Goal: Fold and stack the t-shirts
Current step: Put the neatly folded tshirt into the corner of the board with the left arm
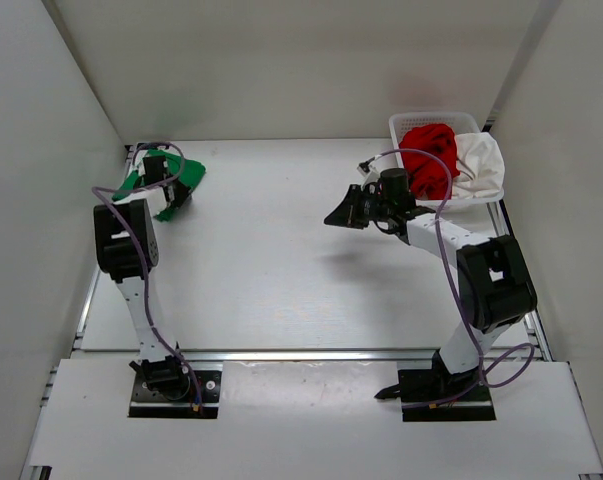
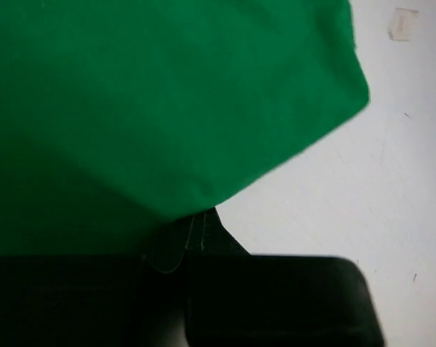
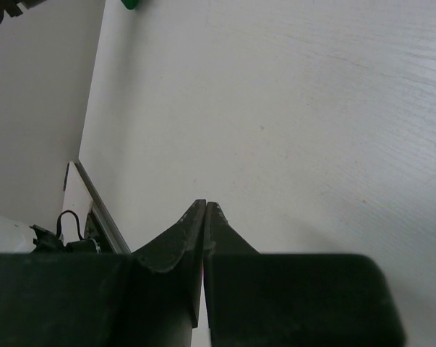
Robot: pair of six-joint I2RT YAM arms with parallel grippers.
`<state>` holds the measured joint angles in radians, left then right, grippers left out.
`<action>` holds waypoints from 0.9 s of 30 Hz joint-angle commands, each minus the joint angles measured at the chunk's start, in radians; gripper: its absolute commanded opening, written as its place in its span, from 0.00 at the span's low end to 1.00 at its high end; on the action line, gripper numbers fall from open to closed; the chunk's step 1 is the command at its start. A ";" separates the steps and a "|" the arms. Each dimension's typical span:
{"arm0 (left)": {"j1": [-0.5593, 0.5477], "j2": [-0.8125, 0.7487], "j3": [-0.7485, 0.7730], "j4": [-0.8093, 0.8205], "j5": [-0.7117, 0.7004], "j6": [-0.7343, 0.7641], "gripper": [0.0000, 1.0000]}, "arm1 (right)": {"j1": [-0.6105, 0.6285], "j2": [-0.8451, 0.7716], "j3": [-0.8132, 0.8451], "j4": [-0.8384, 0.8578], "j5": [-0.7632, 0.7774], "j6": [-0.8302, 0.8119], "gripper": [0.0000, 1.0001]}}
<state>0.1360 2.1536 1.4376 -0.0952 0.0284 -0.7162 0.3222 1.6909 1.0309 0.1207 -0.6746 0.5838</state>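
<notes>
- Basket (image 1: pixel 433 117): white mesh, standing at the far right corner of the table (image 1: pixel 281 290); every position below is given from it.
- Red shirt (image 1: pixel 429 155): bunched in the left half of the basket, heaped higher than the rim.
- White shirt (image 1: pixel 481 160): crumpled in the right half of the basket, touching the red shirt and reaching the right rim.
- Green shirt (image 1: pixel 188 178): on the table well to the left of the basket, about as far back, lying smooth near the far left corner. In the left wrist view its cloth fills most of the frame.
- Left fingers (image 2: pixel 216 233): closed. Their tips vanish under the shirt's edge with no cloth between them, well apart from the basket, across the full width of the table.
- Right fingers (image 3: pixel 192 231): pressed together tip to tip with nothing between them, held above bare table near the basket's left side, a little toward the near edge, and pointing away from the basket.
</notes>
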 commanded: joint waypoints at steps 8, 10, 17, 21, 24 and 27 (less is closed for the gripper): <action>0.037 0.279 0.617 -0.368 -0.027 0.052 0.08 | -0.055 -0.016 -0.008 0.066 -0.031 0.020 0.00; 0.050 0.327 0.740 -0.399 -0.021 0.047 0.09 | -0.060 -0.004 -0.008 0.076 -0.046 0.024 0.00; 0.028 0.270 0.680 -0.322 0.040 0.038 0.23 | -0.083 -0.014 0.017 0.076 -0.020 0.033 0.03; -0.056 0.126 0.558 -0.218 0.077 0.029 0.32 | -0.071 -0.011 0.134 0.008 0.050 0.001 0.05; -0.160 0.017 0.502 -0.178 0.078 0.044 0.34 | -0.104 0.006 0.236 -0.044 0.122 -0.027 0.07; -0.277 -0.143 0.269 -0.059 0.108 0.038 0.38 | -0.188 0.010 0.296 -0.067 0.246 -0.036 0.09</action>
<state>-0.0097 2.2456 1.8595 -0.2874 0.0742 -0.6872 0.2173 1.7023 1.2469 0.0566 -0.5671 0.5774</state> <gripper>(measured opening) 0.369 0.079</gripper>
